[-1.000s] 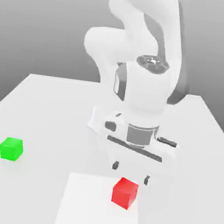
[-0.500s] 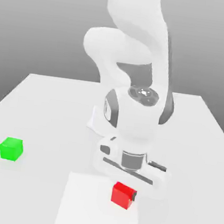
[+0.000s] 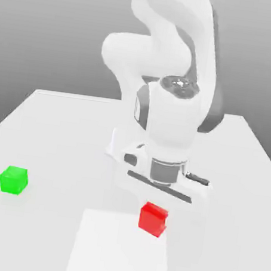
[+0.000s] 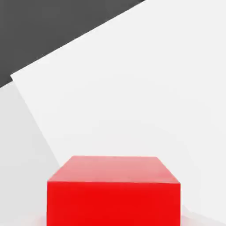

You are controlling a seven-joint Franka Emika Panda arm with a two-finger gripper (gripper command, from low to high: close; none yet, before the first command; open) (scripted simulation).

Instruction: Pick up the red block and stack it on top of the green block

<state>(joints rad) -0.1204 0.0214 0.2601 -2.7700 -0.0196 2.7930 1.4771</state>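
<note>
The red block (image 3: 153, 219) hangs just under the hand of the white arm, a little above the table, with my gripper (image 3: 154, 215) shut on it. In the hand view the red block (image 4: 114, 194) sits close in front of the camera. The green block (image 3: 13, 180) rests on the table far toward the exterior view's left, well apart from the gripper and at about the same depth.
A brighter white square patch (image 3: 119, 253) lies on the light grey table (image 3: 60, 128) below the red block and appears as the pale square patch (image 4: 132, 88) in the hand view. The arm's base stands behind the hand. Bare table lies between the two blocks.
The open gripper came down over the red block, shut on it, and has now risen a little with the block in it. The green block has stayed put.
</note>
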